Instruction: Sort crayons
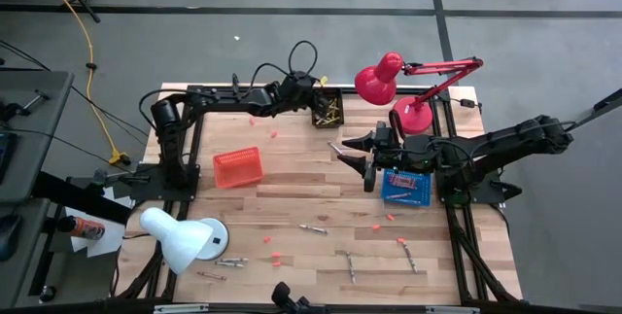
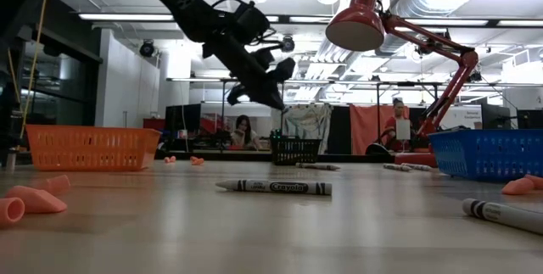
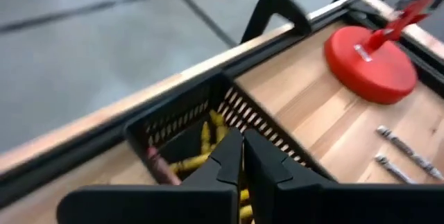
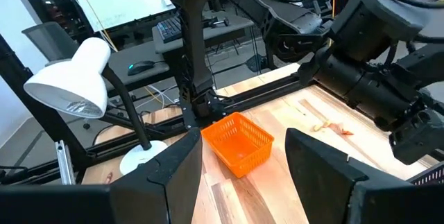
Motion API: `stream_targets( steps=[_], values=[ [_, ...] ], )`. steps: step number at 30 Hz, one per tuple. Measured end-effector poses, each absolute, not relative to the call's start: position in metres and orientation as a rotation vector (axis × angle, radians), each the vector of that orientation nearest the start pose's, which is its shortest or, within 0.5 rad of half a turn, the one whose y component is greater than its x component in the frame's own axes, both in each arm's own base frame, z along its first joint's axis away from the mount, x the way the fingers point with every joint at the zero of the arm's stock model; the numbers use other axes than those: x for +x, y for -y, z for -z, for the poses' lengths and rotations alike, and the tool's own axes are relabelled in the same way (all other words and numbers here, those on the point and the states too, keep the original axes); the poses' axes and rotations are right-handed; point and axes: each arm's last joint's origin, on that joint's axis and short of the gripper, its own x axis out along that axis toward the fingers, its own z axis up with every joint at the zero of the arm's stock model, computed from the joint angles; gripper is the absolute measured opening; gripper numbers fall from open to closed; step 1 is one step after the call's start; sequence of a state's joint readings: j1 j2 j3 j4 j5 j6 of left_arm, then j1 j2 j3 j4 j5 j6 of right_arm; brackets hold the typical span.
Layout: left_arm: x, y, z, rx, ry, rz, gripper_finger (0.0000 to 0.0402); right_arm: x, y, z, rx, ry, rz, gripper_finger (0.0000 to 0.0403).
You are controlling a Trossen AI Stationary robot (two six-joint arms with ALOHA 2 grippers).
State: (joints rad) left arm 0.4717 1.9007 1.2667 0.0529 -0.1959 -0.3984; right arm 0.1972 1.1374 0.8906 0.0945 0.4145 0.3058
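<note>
the surface [image 1: 292,197] is pale butcher-block wood in a dark metal frame. a dark mesh basket [image 1: 327,108] at its far edge holds yellow crayons [image 3: 206,138]; more paper-wrapped crayons [image 1: 313,228] lie loose along the near side, and one grey one [image 2: 273,187] reads "crayola" in the low view. the left hand [image 3: 243,156] hangs over the dark basket, its fingers pressed together with nothing between them. the right hand [image 4: 243,158], fingers spread wide and empty, sits mid-surface beside a blue basket [image 1: 405,187]. an orange mesh basket [image 1: 238,167], a red lamp [image 1: 403,86], a white lamp [image 1: 180,239] and small pink chips [image 1: 274,133] stand about.
</note>
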Motion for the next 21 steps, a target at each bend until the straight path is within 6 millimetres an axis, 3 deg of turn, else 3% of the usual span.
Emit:
stream_targets(
  steps=[3, 6, 9, 17, 21],
  values=[
    [0.368, -0.198, -0.198, -0.490, -0.480, -0.778, 0.0001, 0.252, -0.037, -0.327, 0.258, -0.110, 0.242, 0.0199],
    [0.368, -0.204, -0.209, -0.505, -0.512, -0.798, 0.0001, 0.253, -0.034, -0.327, 0.261, -0.109, 0.254, 0.0199],
    [0.374, -0.213, -0.213, -0.472, -0.606, -0.814, 0.0000, 0.253, -0.029, -0.327, 0.268, -0.106, 0.274, 0.0199],
    [0.400, -0.229, -0.199, -0.434, -0.887, -0.820, 0.0001, 0.254, -0.020, -0.328, 0.274, -0.088, 0.305, 0.0199],
    [0.408, -0.231, -0.206, -0.508, -0.844, -0.854, 0.0014, 0.254, -0.020, -0.328, 0.274, -0.088, 0.304, 0.0199]
  ],
)
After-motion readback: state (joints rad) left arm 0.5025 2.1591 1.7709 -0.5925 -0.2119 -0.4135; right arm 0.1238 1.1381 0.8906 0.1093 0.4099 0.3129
